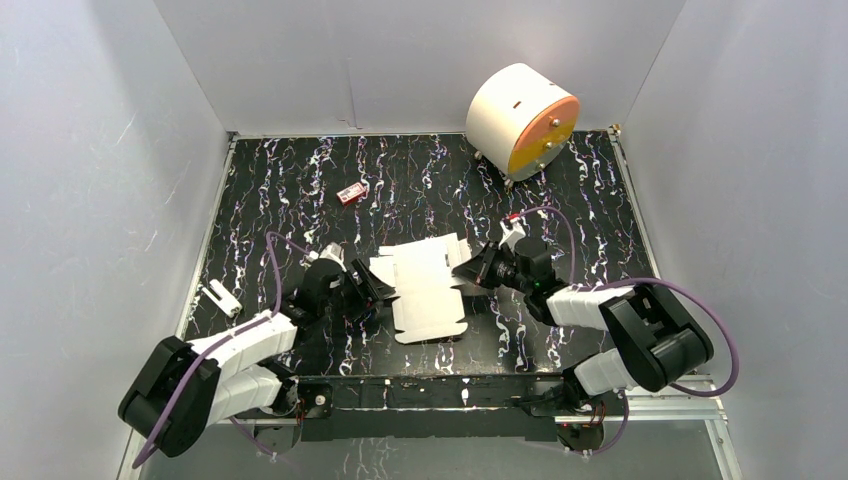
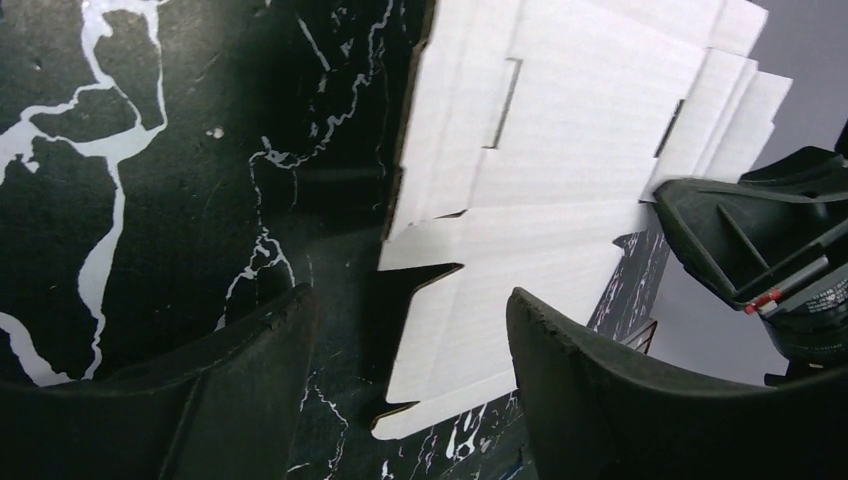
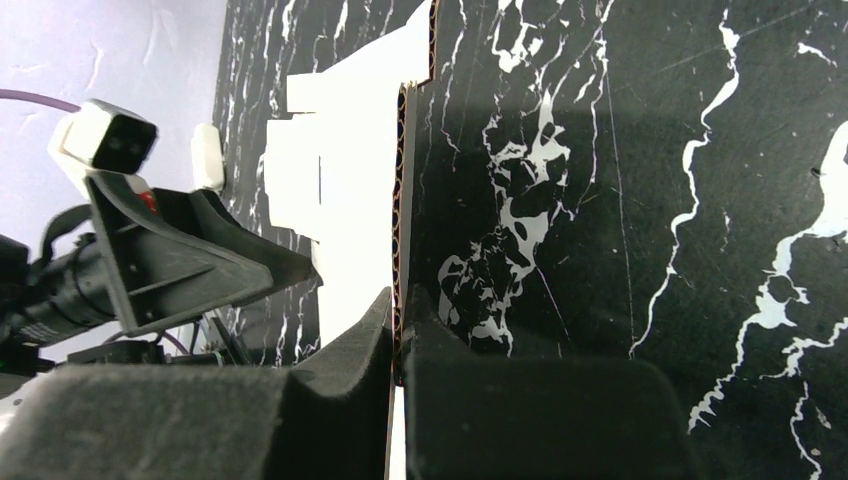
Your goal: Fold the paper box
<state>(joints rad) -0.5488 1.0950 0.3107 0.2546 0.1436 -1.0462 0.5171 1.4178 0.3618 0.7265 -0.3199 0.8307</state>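
Top view: the paper box (image 1: pixel 425 292) is an unfolded white die-cut sheet held up over the middle of the surface (image 1: pixel 290 185), between the two arms. The left hand (image 1: pixel 372 290) is at its left edge and the right hand (image 1: pixel 468 268) at its upper right edge. A white cylinder (image 1: pixel 522 118) with an orange face sits at the far right corner. A small red item (image 1: pixel 351 193) lies beyond the sheet on the left, well apart from it. A small white block (image 1: pixel 222 297) lies near the left border.

Left wrist view: the left hand (image 2: pixel 410 305) is spread, with its dark fingers (image 2: pixel 600 400) wide apart. The paper box (image 2: pixel 560 130) is held up off the black marbled surface (image 2: pixel 150 200), its notched near edge reaching into the gap between the fingers. I can't tell if either finger touches it. The right hand (image 2: pixel 740 240) is at the sheet's far side.

Right wrist view: the right hand (image 3: pixel 398 335) is pressed together, with its fingers (image 3: pixel 340 370) pinching the brown-cored edge of the paper box (image 3: pixel 340 180). The sheet is seen edge-on, its white face to the left and the surface (image 3: pixel 650 150) to the right. The left hand (image 3: pixel 190 265) is on the opposite side of the sheet.
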